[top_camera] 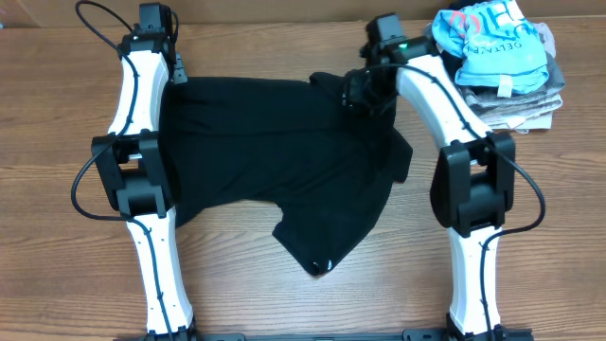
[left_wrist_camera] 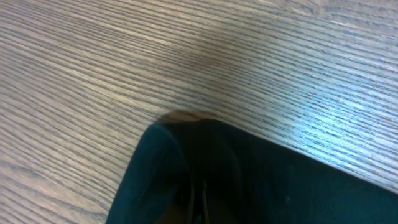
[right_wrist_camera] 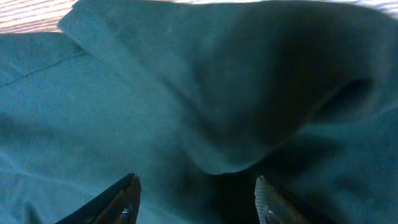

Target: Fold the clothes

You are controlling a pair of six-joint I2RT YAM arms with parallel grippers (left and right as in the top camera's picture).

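Right gripper (right_wrist_camera: 196, 190) wide apart over a fold of the black garment (top_camera: 284, 152) spread mid-table, left gripper (top_camera: 176, 74) at its 10 o'clock corner, grip hidden, folded stack (top_camera: 507, 71) at 2 o'clock

In the left wrist view the clothes (left_wrist_camera: 249, 180) are covering the left gripper's fingers completely, and the worktop (left_wrist_camera: 124, 62) is showing sharp. Overhead, the left gripper (top_camera: 176, 72) is standing out against the wood at the edge of the black fabric. In the right wrist view the lower edge is cutting off the right gripper (right_wrist_camera: 198, 196), showing only the tips of its fingers (right_wrist_camera: 124, 202). The white mark (top_camera: 329, 265) is appearing too small to read.
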